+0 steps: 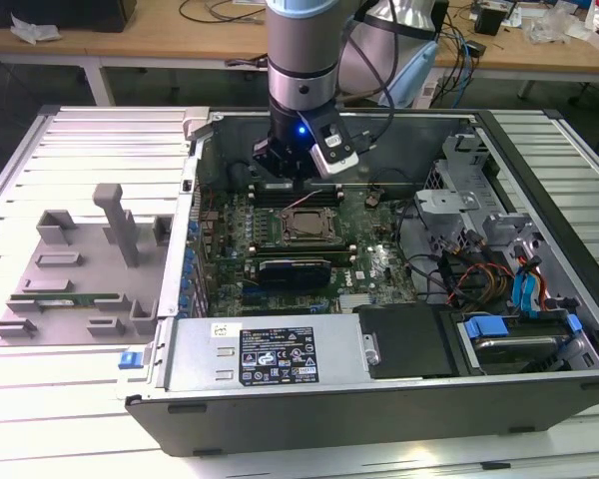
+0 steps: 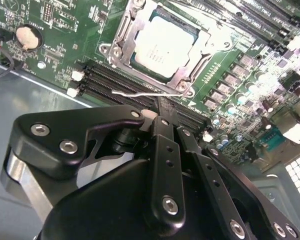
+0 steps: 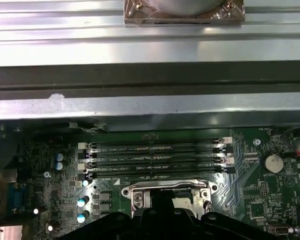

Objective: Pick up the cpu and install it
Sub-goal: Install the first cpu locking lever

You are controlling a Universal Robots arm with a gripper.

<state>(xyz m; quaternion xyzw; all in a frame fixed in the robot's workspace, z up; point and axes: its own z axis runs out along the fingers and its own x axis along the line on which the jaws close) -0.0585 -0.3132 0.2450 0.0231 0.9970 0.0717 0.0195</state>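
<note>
1. Black gripper (image 2: 162,117) linkage biggest and closest in second wrist view, lower half of frame; fingers (image 2: 165,165) drawn together to a narrow tip, nothing between them.
2. Tip sits just below the socket frame (image 2: 162,47), over the black memory slots (image 2: 115,87); touching or apart – can't tell.
3. Cpu (image 2: 165,42) seated in socket, upper centre of second wrist view; silvery top plate, metal frame round it, thin retention lever (image 2: 140,93) lying along its lower edge.
4. Round coin battery (image 2: 26,37) at upper left of same view, on green motherboard (image 2: 55,60).
5. First wrist view: gripper (image 3: 162,212) at bottom centre, partly covering socket frame (image 3: 135,192); four empty memory slots (image 3: 155,157) across mid-frame; bare metal case wall (image 3: 150,107) above.
6. Exterior view: arm (image 1: 301,60) comes down from top centre into open pc case (image 1: 379,409), blue light lit on wrist.
7. Gripper (image 1: 280,172) low over board, just above cpu (image 1: 304,228) at frame centre.
8. Grey parts fixture (image 1: 80,269) at left of frame on slatted table (image 1: 10,419), right beside case.
9. Silver power supply (image 1: 270,349) along lower edge of case; blue-tabbed drive bay (image 1: 509,344) lower right.
</note>
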